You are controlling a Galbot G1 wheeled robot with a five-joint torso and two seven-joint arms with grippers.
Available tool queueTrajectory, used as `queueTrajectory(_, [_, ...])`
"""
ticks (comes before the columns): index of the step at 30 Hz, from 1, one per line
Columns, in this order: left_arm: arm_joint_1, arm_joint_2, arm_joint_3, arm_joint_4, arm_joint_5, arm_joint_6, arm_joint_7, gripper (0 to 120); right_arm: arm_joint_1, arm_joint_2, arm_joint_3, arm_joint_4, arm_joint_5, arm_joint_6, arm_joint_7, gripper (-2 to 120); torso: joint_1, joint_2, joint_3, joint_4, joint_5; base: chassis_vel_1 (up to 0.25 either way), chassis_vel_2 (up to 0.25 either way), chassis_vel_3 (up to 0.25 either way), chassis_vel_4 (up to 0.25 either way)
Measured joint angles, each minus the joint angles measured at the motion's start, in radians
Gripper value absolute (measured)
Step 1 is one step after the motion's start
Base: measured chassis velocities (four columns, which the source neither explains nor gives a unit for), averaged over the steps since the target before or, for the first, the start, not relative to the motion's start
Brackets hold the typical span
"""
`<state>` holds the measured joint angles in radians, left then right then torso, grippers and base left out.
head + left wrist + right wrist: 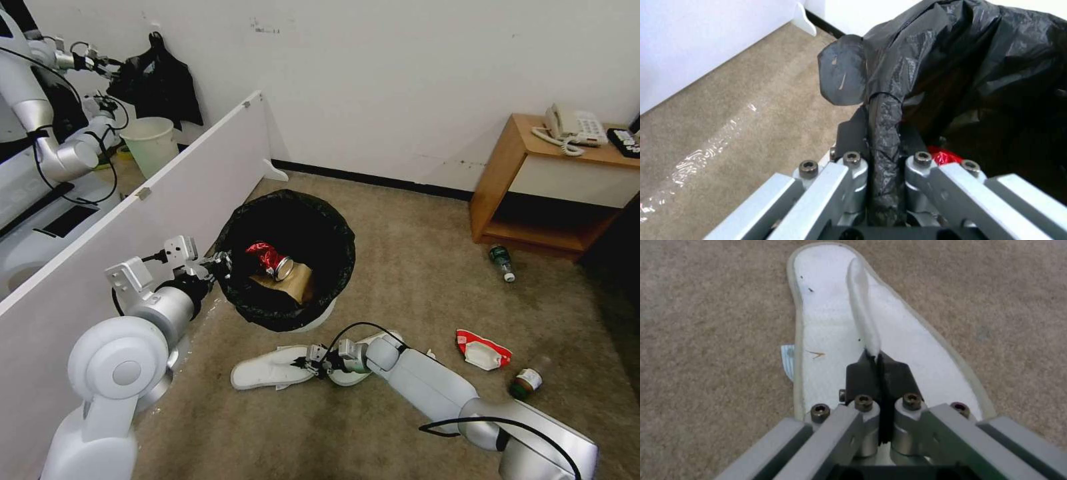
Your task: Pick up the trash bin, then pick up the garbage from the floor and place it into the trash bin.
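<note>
The trash bin (335, 230), white with a black bag over its rim, hangs tilted just above the carpet. My left gripper (223, 262) is shut on its rim; up close, the black bag (978, 66) is pinched in the left gripper (883, 133). Inside lie a crushed red can (269, 257) and a brown paper bag (293, 281). Low over the carpet, my right gripper (305, 364) is shut on the upper strap of a white slipper (263, 369). The right wrist view shows that slipper (831, 340) with its strap (862, 306) clamped in the right gripper (878, 360).
A red-white wrapper (483, 349) and two green-labelled bottles (502, 261) (527, 381) lie on the carpet to the right. A white partition (167, 200) runs along the left, with an unlined bucket (152, 143) behind it. A wooden side table (527, 173) holds a telephone (573, 127).
</note>
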<state>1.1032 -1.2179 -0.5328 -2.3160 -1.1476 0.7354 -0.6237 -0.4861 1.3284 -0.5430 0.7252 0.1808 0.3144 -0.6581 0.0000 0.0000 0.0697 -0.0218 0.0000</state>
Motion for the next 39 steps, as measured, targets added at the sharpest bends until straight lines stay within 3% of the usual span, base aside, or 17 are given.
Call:
queueTrajectory(17, [-0.004,0.001,-0.002,0.009,0.002,0.0,0.002,4,-0.004,-0.02,0.051,0.034,0.018,0.002,-0.003,0,0.0,0.0,0.0,0.0,0.0001,0.0,0.0,0.0,0.0])
queueTrajectory(26, [-0.012,0.009,-0.012,0.02,-0.006,0.0,-0.002,4,-0.014,-0.131,0.112,0.178,0.073,-0.03,0.028,0,0.0,0.0,0.0,0.0001,0.0002,0.0,0.0,0.0,0.0])
queueTrajectory(30, [-0.017,0.015,-0.018,0.02,-0.015,0.0,-0.008,4,-0.033,-0.231,0.168,0.253,0.1,-0.045,0.035,0,0.0,0.0,0.0,-0.0002,0.0003,0.0,0.0,0.0,0.0])
queueTrajectory(39, [-0.012,0.021,-0.033,0.005,-0.033,0.0,-0.02,4,-0.079,-0.372,0.241,0.334,0.129,-0.06,0.048,0,0.0,0.0,0.0,0.0,0.0003,0.0,0.0,0.0,0.0])
